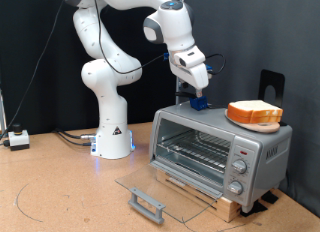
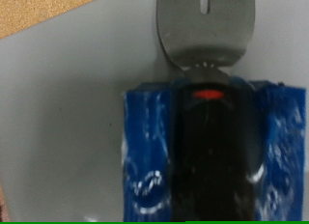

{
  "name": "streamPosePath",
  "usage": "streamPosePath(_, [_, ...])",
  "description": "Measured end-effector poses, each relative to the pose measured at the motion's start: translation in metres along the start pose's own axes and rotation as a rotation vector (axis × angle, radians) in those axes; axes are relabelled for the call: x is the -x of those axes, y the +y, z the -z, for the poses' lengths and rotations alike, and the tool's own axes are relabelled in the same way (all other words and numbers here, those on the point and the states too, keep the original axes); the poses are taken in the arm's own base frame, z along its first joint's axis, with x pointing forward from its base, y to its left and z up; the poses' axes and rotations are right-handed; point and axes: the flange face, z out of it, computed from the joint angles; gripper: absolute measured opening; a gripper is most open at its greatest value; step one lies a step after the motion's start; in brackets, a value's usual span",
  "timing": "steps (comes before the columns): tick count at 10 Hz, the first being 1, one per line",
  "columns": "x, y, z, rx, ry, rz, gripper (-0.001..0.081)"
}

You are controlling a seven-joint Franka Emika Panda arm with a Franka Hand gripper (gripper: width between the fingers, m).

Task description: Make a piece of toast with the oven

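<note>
The silver toaster oven point(image 1: 222, 142) stands on a wooden board, its glass door point(image 1: 150, 184) folded down flat with the grey bar handle point(image 1: 147, 203) in front. The wire rack point(image 1: 195, 147) inside is bare. The pale toast point(image 1: 255, 110) lies on a round tan plate point(image 1: 254, 122) on the oven's top, toward the exterior view's right. My gripper point(image 1: 199, 100) is just over the left part of the oven's top. In the wrist view a blue holder sits around a black handle point(image 2: 208, 156) with a slotted silver blade point(image 2: 203, 26).
The robot's white base point(image 1: 112, 137) stands behind the oven at the left. A small white box point(image 1: 15, 138) with cables sits at the far left. A black stand point(image 1: 272, 84) rises behind the oven at the right. The open door covers the table in front.
</note>
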Motion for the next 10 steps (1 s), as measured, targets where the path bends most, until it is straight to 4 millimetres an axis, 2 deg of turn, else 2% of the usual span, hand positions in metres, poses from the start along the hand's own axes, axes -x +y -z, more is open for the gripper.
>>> streamPosePath(10, [-0.009,-0.001,-0.036,0.048,-0.014,0.055,0.0809])
